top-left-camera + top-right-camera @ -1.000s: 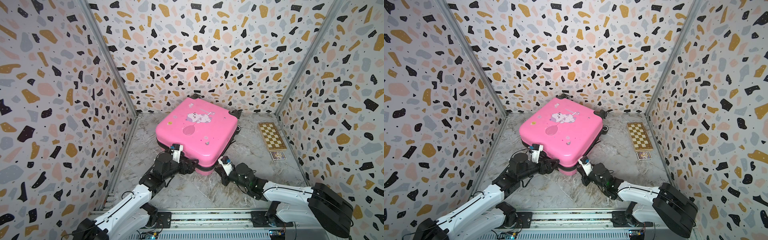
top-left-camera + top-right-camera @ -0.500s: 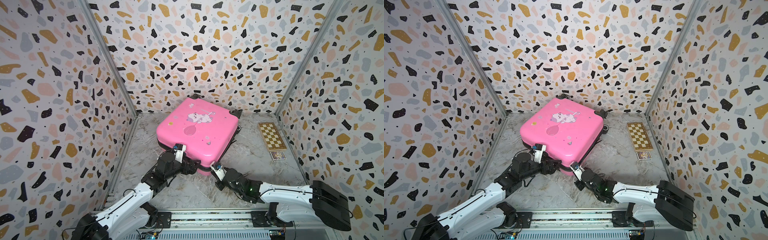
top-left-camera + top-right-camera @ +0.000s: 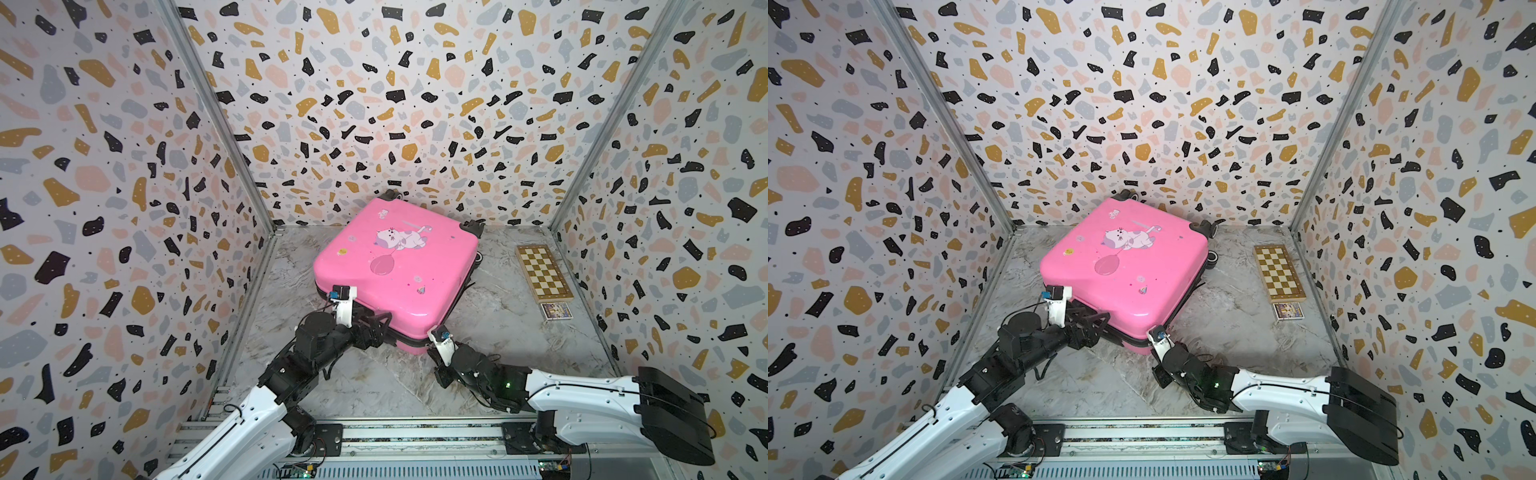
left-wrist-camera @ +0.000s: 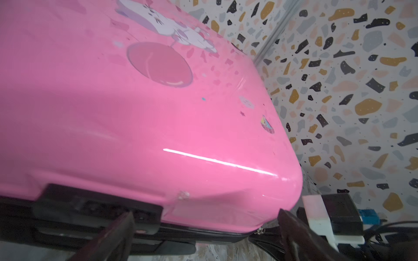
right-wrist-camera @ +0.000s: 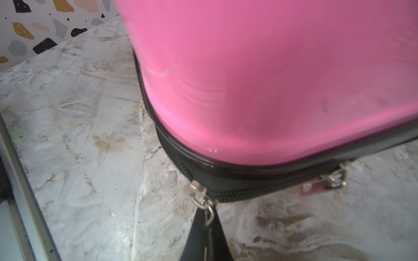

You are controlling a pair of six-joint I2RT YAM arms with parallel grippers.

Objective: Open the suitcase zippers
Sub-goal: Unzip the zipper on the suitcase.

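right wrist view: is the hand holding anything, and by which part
The right hand is shut on a metal zipper pull at the suitcase corner, pinching the pull's free end. The left hand is open and holds nothing.

Glossy pink hard-shell suitcase [image 3: 395, 270], printed with a white-and-lilac cat [image 3: 401, 240] and a darker pink balloon [image 3: 382, 264]; black zipper band [image 5: 260, 185] with silvery metal pulls [image 5: 199, 196]; brown-and-cream checkered wooden board [image 3: 544, 274]; grey-white marbled floor [image 3: 511, 332]; walls [image 3: 374, 104] speckled ochre, black, grey, peach.
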